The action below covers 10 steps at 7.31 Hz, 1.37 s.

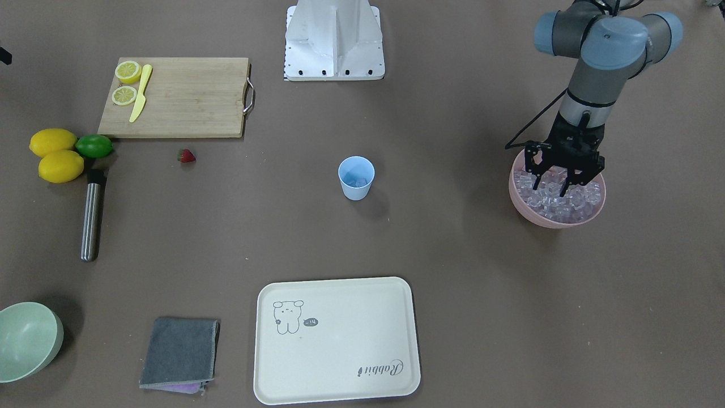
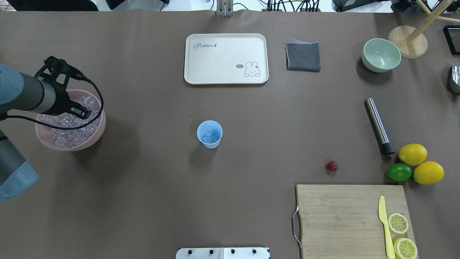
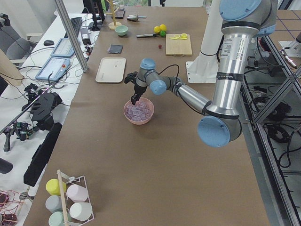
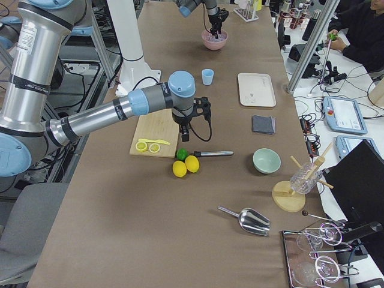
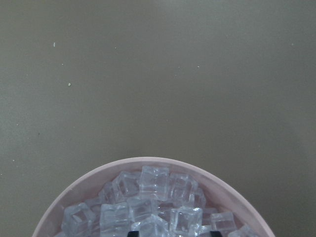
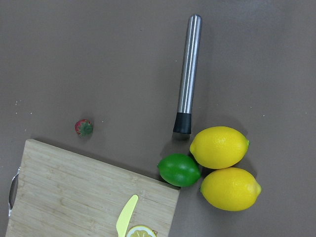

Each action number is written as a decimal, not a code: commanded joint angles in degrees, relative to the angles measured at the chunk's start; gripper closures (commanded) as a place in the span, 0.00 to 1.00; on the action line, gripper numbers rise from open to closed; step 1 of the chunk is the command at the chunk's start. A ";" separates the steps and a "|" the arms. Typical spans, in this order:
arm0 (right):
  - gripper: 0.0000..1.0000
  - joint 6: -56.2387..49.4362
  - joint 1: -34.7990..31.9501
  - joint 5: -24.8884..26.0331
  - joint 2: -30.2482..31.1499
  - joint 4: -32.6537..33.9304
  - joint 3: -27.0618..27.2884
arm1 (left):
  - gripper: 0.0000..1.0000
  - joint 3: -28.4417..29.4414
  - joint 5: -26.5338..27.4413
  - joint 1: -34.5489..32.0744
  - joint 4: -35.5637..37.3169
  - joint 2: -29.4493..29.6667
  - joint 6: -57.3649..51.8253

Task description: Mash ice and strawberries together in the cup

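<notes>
The light-blue cup (image 1: 356,178) (image 2: 209,134) stands mid-table with a little ice in its bottom. More ice (image 1: 558,199) (image 5: 148,202) fills the pink bowl (image 1: 518,201) (image 2: 96,138). My left gripper (image 1: 552,186) (image 2: 81,111) hangs open over that bowl, fingertips just above the cubes. One strawberry (image 1: 186,156) (image 2: 331,166) (image 6: 83,127) lies on the table near the cutting board's corner. My right gripper (image 4: 185,135) shows only in the exterior right view, hovering above the board's end; it is open.
A steel muddler (image 1: 92,215) (image 6: 187,74) lies beside two lemons (image 1: 54,154) and a lime (image 1: 94,146). The cutting board (image 1: 187,99) carries a yellow knife and lemon halves. A cream tray (image 1: 337,340), grey cloth (image 1: 179,352) and pale-green bowl (image 1: 25,340) line the far edge.
</notes>
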<state>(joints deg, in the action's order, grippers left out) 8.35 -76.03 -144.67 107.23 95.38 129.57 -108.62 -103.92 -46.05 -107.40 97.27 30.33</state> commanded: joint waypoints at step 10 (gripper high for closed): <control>0.00 0.00 -0.26 -0.97 0.61 -0.02 0.42 | 0.35 0.86 -2.78 5.18 -0.17 -3.32 6.67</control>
<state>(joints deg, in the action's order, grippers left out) 8.35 -76.21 -145.57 107.70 95.36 129.96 -108.99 -106.60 -41.03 -107.45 93.73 36.86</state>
